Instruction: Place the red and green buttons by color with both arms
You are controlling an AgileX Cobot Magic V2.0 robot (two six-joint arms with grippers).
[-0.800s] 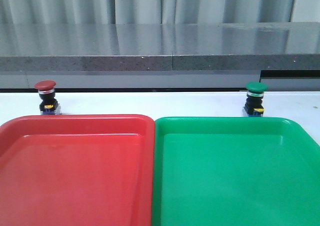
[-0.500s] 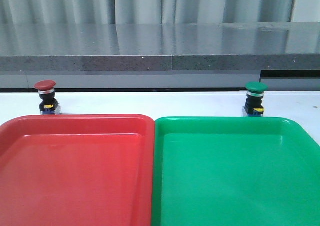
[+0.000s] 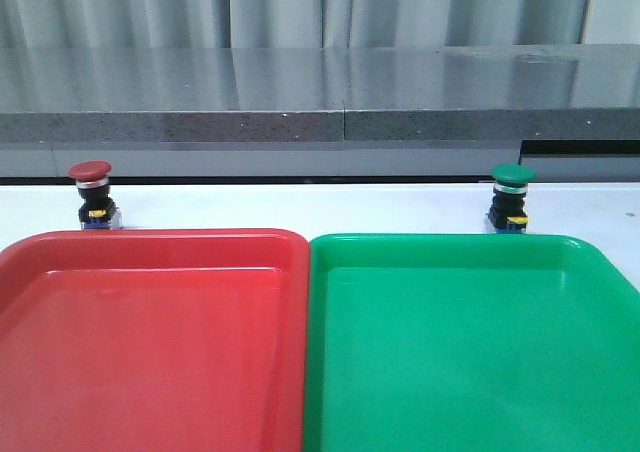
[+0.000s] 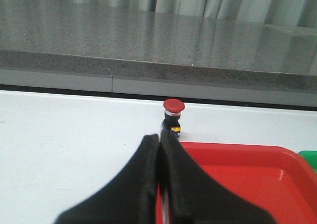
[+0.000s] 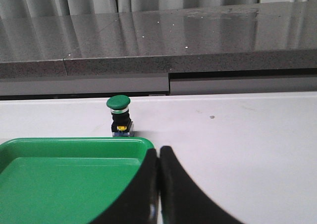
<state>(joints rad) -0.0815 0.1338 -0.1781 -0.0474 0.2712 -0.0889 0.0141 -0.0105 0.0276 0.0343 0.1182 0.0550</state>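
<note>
Buttons stand upright behind matching trays: red button (image 3: 92, 194) behind red tray (image 3: 150, 247), green button (image 3: 511, 198) behind green tray (image 3: 450, 247). Left gripper (image 4: 159, 140) and right gripper (image 5: 158, 153) are pinched closed, holding nothing, each facing its own button.

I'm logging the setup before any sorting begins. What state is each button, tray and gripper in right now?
red button: upright on the white table, behind the red tray, not gripped.
green button: upright on the table, behind the green tray, not gripped.
red tray: nothing in it.
green tray: nothing in it.
left gripper: shut, holding nothing.
right gripper: shut, holding nothing.
</note>
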